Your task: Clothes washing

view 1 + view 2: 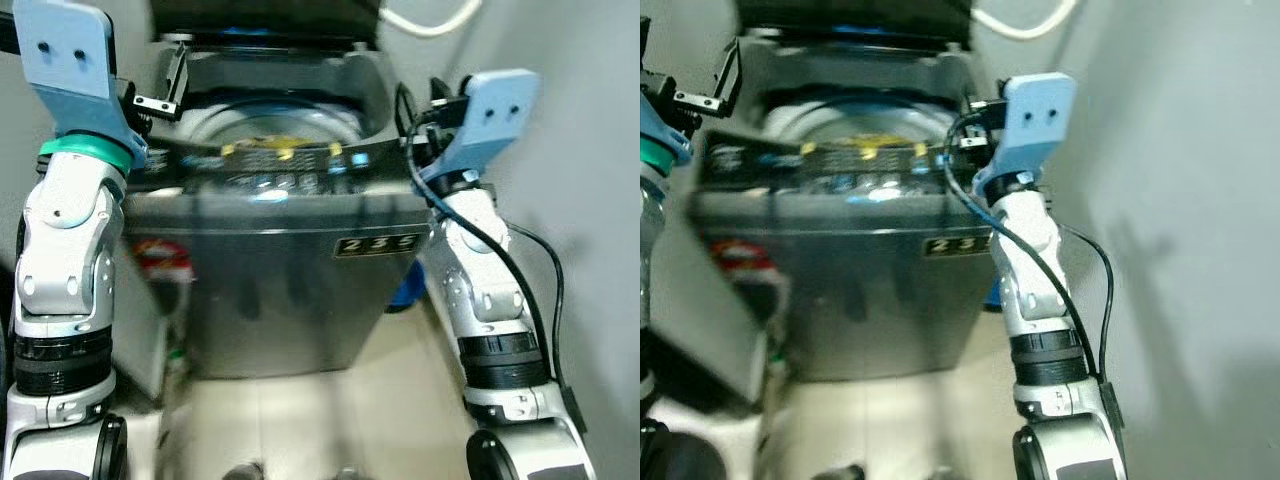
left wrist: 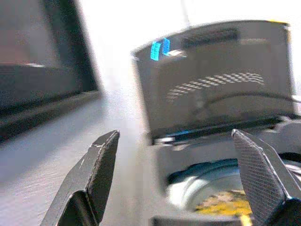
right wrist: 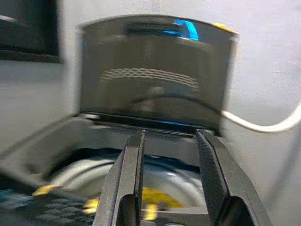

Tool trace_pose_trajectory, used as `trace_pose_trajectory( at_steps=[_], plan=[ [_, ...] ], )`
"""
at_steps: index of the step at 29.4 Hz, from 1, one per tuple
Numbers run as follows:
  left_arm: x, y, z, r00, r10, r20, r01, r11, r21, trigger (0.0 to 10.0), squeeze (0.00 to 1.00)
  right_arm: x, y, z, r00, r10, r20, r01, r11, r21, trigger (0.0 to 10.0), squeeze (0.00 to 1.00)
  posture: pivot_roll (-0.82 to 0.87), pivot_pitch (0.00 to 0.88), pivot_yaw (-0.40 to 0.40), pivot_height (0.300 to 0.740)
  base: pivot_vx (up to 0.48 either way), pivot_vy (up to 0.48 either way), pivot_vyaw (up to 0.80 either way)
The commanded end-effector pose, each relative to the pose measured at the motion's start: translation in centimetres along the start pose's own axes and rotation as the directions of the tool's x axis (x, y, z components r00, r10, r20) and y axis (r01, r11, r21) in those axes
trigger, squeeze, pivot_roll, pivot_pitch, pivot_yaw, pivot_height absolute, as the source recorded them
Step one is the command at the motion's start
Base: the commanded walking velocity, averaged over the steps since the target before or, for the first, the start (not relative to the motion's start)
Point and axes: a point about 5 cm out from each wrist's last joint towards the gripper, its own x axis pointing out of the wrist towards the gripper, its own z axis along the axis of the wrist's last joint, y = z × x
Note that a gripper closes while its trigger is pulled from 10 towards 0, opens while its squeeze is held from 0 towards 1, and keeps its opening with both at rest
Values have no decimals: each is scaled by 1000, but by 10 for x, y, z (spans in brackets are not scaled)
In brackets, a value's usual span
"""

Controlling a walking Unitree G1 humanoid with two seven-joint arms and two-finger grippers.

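Observation:
A grey top-loading washing machine [image 1: 280, 270] stands in front of me with its lid [image 3: 153, 70] raised. Its steel drum [image 1: 270, 120] lies open, and something yellow [image 1: 280, 148] shows at the drum's front rim. My left gripper [image 1: 165, 85] is raised at the machine's left rear corner, fingers [image 2: 96, 169] spread wide with nothing between them. At the right side of the machine my right gripper [image 3: 169, 174] is held up, its fingers [image 3: 129, 174] parted and empty, looking over the drum toward the lid. The views are blurred.
A white hose [image 1: 430, 20] runs along the grey wall [image 1: 1180, 200] behind and to the right. A white unit stands at the machine's left, and a red label is on the left of the machine's front. Something blue [image 1: 408, 290] sits on the floor at the right. Pale floor [image 1: 300, 420] lies before the machine.

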Motion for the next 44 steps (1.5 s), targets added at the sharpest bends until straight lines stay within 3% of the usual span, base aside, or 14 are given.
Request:
trace_pose_trajectory(
  at_steps=[1,12,44],
  plan=[
    [-1,-6,0,1000,-19,0,19,1000,8,10000,0,0,-1,1,1000,7,2,-7,1000,-2,10000,0,81,60,-15,740,0,0,800],
    [-1,-13,0,998,-56,0,56,998,18,10000,0,-3,8,-1,997,80,-4,-80,996,28,10000,0,83,62,-13,740,0,0,800],
    [-1,-19,0,997,-78,3,78,997,9,10000,0,-4,5,-2,998,57,-15,-57,997,44,10000,0,82,66,-12,740,0,0,798]
  ],
)
